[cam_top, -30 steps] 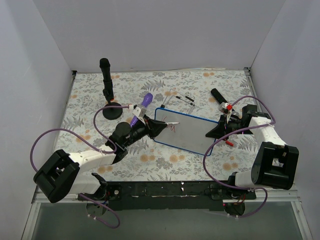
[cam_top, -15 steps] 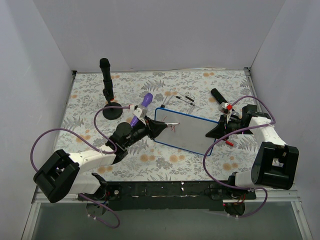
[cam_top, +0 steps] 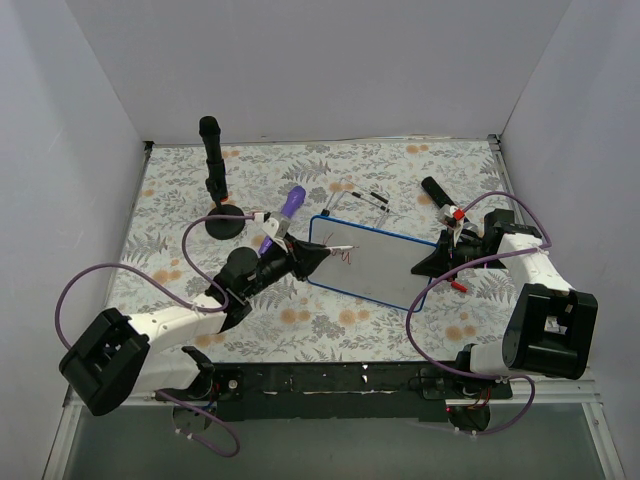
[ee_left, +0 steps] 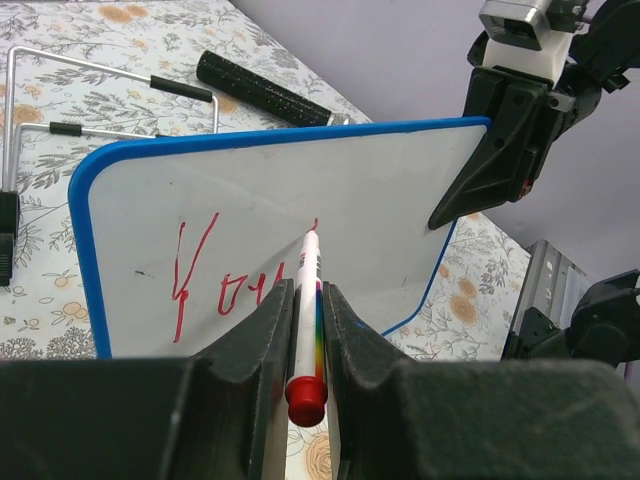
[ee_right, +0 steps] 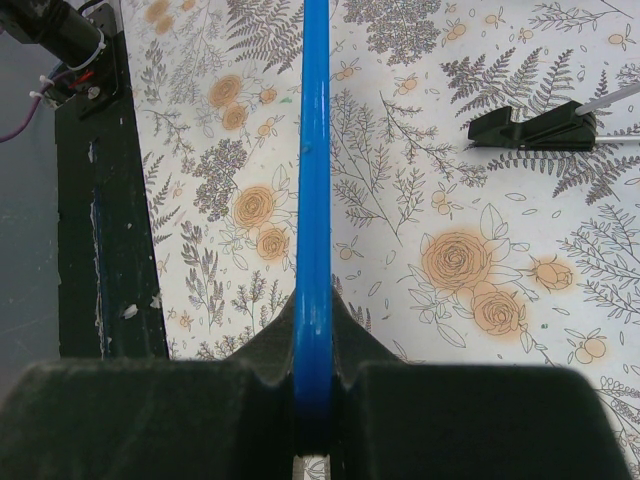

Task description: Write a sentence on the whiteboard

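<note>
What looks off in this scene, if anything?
Nothing spilled or broken. The whiteboard sits skewed to the table edges, its blue rim pinched by the right gripper. The left gripper holds a marker on it. A wire frame lies loose behind.

I work in a robotics lab cell: plain white enclosure walls [cam_top: 330, 70], floral-covered surface [cam_top: 340, 322], exposed purple cabling [cam_top: 95, 267].

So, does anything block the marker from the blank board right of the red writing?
Nothing visible. The marker in the left gripper touches the whiteboard; bare surface runs from the red writing to the far edge, clamped by the right gripper.
</note>
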### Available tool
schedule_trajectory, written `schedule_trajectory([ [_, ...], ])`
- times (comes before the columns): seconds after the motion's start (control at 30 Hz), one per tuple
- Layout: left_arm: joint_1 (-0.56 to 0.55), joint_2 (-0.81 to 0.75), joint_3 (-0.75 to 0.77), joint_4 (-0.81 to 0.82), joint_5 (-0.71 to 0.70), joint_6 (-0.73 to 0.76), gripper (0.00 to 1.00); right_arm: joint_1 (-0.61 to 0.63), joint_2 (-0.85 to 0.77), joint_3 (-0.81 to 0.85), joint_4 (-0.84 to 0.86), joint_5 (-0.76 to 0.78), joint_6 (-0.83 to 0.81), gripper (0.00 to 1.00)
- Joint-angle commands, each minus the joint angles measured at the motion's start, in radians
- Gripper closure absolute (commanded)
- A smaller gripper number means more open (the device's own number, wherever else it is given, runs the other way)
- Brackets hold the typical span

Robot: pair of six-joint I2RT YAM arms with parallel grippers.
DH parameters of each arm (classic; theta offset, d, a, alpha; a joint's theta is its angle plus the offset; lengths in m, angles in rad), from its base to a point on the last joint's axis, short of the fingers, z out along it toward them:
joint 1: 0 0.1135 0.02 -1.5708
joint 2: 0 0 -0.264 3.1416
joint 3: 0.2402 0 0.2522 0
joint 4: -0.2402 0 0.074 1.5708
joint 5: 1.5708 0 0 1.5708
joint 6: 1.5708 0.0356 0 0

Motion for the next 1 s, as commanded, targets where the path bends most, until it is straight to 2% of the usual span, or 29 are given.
schedule_trajectory([
  [0.0, 0.001, -0.065, -0.019, 0.012, 0.022, 0.008, 1.00, 0.006, -0.028, -0.009, -0.025, 0.018, -0.025, 0.99],
  [0.2, 0.001, -0.079, -0.035, -0.011, 0.048, 0.006, 1.00, 0.004, -0.027, -0.008, -0.023, 0.016, -0.025, 0.99],
  [0.73, -0.004, 0.070, 0.019, 0.052, 0.069, -0.003, 1.00, 0.006, -0.025, -0.008, -0.022, 0.018, -0.024, 0.99],
  [0.97, -0.004, 0.076, 0.027, 0.061, 0.065, -0.002, 1.00, 0.004, -0.024, -0.008, -0.022, 0.018, -0.025, 0.99],
])
